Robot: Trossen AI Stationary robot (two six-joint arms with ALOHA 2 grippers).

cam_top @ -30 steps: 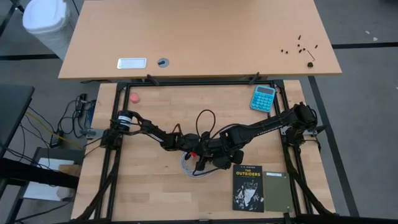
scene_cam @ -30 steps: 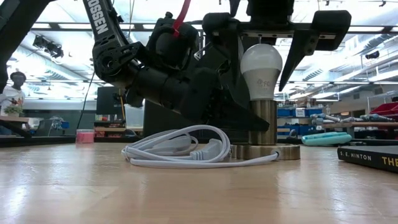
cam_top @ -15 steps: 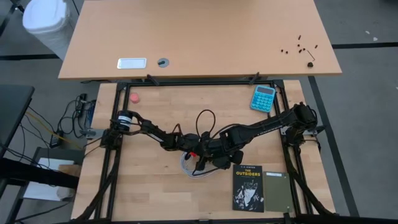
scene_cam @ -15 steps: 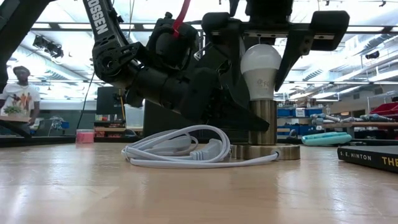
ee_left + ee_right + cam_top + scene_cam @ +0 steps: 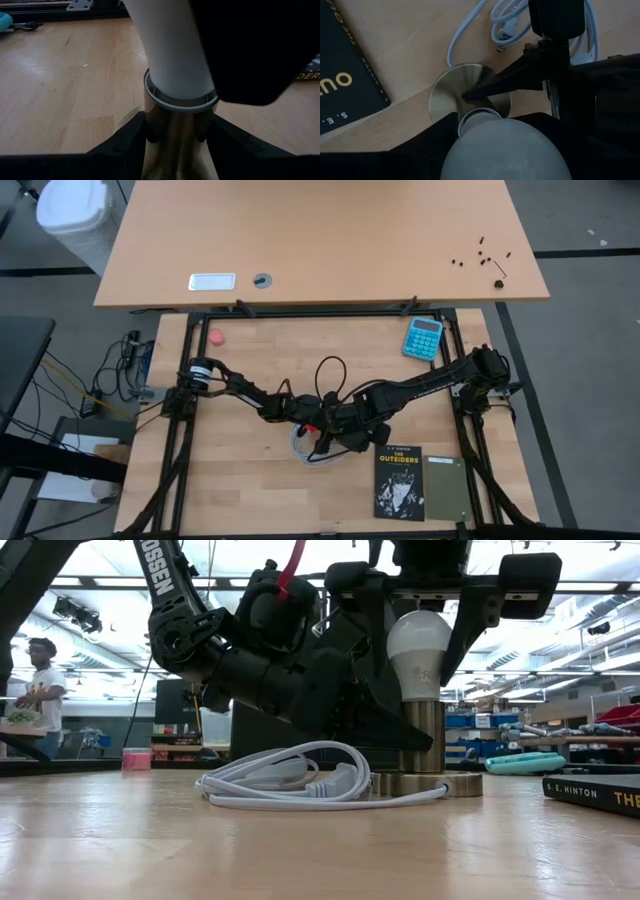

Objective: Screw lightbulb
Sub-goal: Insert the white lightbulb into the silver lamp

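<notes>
Now, my left gripper (image 5: 180,135) is clamping the brass socket stem (image 5: 425,735) to steady it, while my right gripper (image 5: 440,635) is hanging directly over the lightbulb (image 5: 420,655), fingers closed on the globe, gripping it. Bulb is standing upright in the socket, mid-table.

Matt white lightbulb (image 5: 420,652) in the upper middle of the low view, smooth as frosted plastic. Below it a brushed metal socket (image 5: 425,740), glossy, its round base (image 5: 451,92) catching a soft sheen in the right wrist view. Pale wood tabletop (image 5: 300,850), grain showing, lightly shiny. White cable (image 5: 290,780) looks like smooth plastic. Dark matt fingers (image 5: 125,142) hug the metal stem. Matt paper book cover (image 5: 345,75) at right; glossy blue plastic calculator (image 5: 423,337).
</notes>
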